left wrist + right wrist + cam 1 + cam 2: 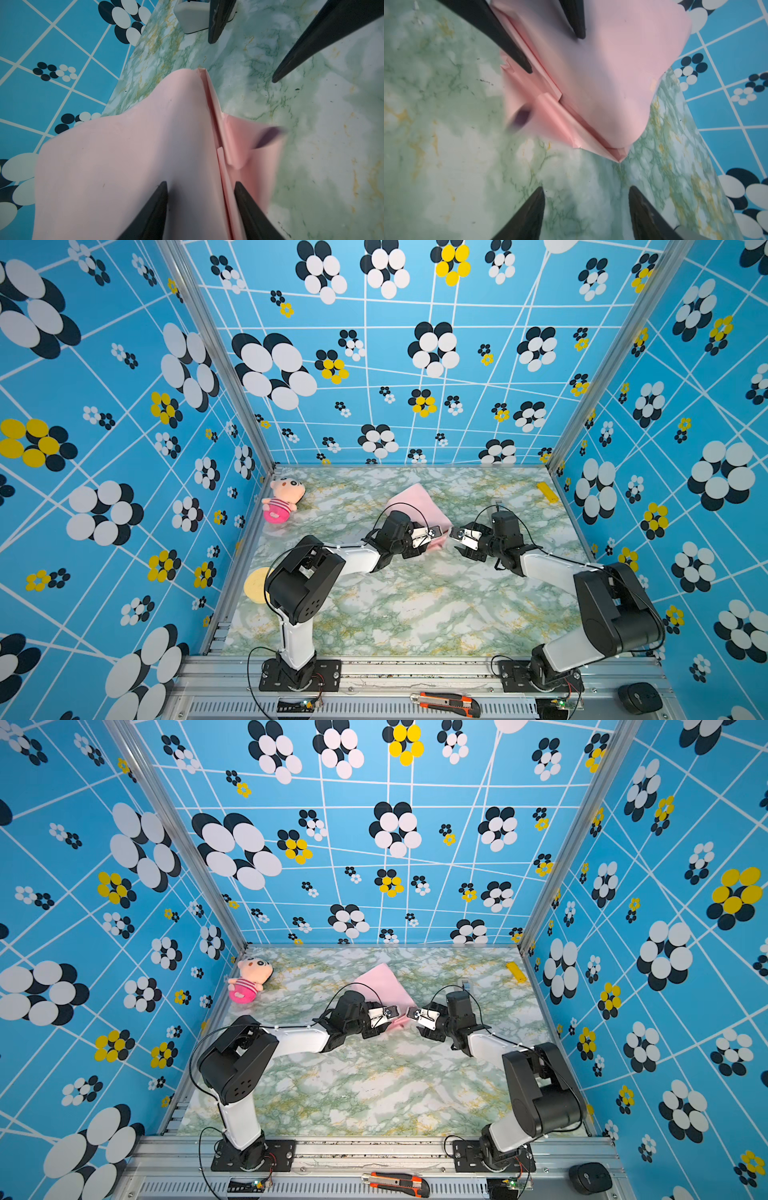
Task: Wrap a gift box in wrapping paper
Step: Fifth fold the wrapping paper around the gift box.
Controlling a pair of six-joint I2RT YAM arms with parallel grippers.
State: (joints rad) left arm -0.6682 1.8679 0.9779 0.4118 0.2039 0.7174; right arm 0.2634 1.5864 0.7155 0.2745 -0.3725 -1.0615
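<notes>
While my L gripper (pixel 200 182) sits jaws apart, straddling a fold in the wrapping paper (pixel 124 155), pink face up, I can't see the gift box. R gripper (pixel 587 188): jaws spread over bare table (pixel 446 166), paper just ahead of its tips.

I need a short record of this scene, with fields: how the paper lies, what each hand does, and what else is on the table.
wrapping paper: pale pink face outward, folded into a bundle on the table
gift box: not visible
left hand: jaws apart over the paper's folded seam; grip unclear
right hand: open, empty, over bare table beside the paper
other things: plush doll in the back left corner; yellow block at the back right
</notes>
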